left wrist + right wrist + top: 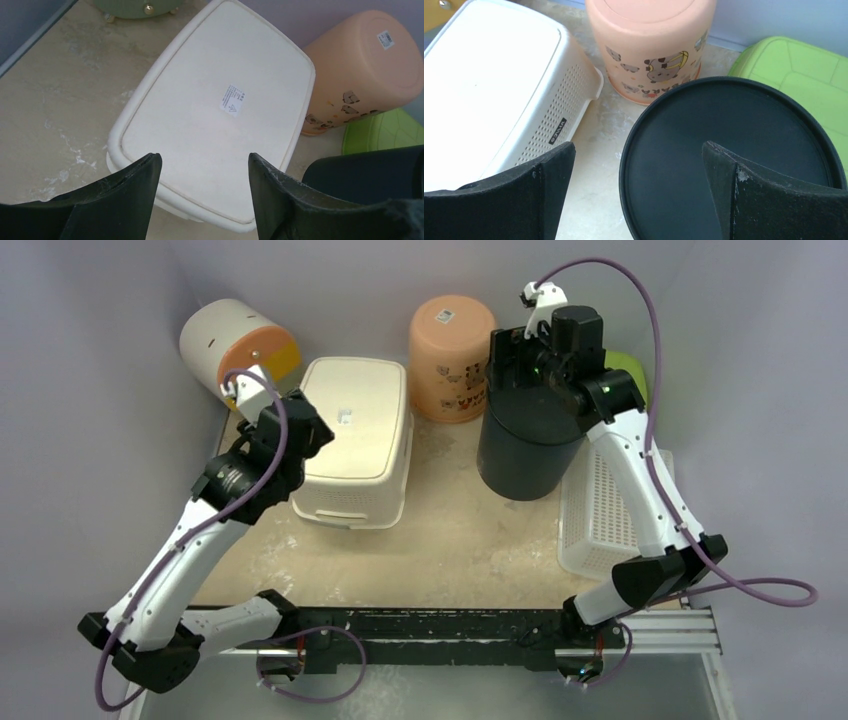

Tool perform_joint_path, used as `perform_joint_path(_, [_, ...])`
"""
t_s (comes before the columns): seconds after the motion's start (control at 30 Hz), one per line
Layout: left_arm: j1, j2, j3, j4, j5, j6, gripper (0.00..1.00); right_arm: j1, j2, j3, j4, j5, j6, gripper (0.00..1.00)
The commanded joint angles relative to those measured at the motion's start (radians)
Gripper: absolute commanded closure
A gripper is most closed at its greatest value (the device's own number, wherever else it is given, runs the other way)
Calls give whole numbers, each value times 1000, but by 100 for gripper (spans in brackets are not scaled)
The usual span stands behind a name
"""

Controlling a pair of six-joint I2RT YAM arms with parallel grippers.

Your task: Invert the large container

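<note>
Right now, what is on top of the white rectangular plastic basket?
Only a small paper sticker lies on the upturned base of the white rectangular plastic basket. The open left gripper is above it. Anything underneath the basket is hidden.

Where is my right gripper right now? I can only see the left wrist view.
Observer: The right gripper is open above the black container, whose closed flat face points up.
Operator: Anything to the right of that container?
Observer: Yes, a white mesh basket lies under the right arm.
Operator: Are the white container's walls solid?
Observer: No, the side wall of the white container is perforated with small holes.
</note>
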Motion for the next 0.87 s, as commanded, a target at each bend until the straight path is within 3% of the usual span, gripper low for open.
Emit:
perform_joint_path(0.0, [2,61,49,182,68,190,36,2,-17,49,40,12,15,0])
perform_joint_path(0.27, [2,128,52,222,149,230,35,4,-42,10,69,48,43,0])
perform_joint_path(0.83, [2,159,50,255,167,244,31,4,-79,-12,66,94,-5,0])
